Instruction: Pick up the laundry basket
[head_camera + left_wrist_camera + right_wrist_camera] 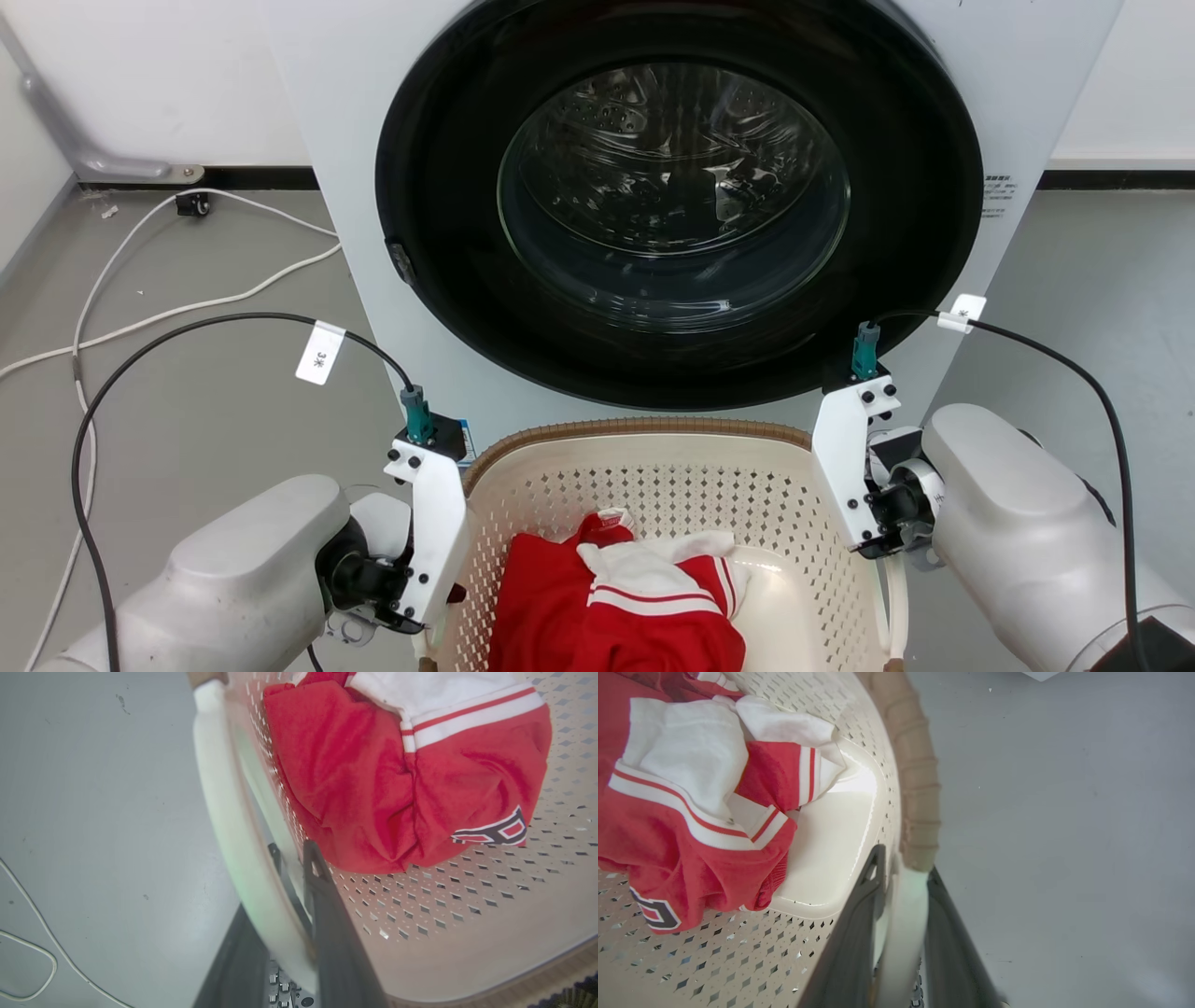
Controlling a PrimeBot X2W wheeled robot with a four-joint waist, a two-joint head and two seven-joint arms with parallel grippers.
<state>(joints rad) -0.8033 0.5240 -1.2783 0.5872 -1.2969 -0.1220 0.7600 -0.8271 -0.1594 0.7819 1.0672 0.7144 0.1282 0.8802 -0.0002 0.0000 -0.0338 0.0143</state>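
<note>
Flanking the cream-white perforated plastic laundry basket (653, 485), set just before the white front-loading washing machine (317, 140), both pale arms (243, 560) suit a level two-sided lift; in the head view the white wrist plates (439, 523) hide the fingers. From the left wrist, the left gripper (292, 858) pinches the basket's white left handle (219, 788), one finger partly behind it. From the right wrist, the right gripper (901, 870) clamps the right handle (901, 933); the crumpled red-and-white garment (668, 858) is cut off.

"3米" is printed on a white cable tag (320, 354) left of the washing machine (327, 140). The mark on a second tag (962, 314) and the sticker (997, 194) print at the machine's right edge cannot be read. A partial block letter (502, 830) is seen on the red garment (373, 788) in the laundry basket (467, 914).
</note>
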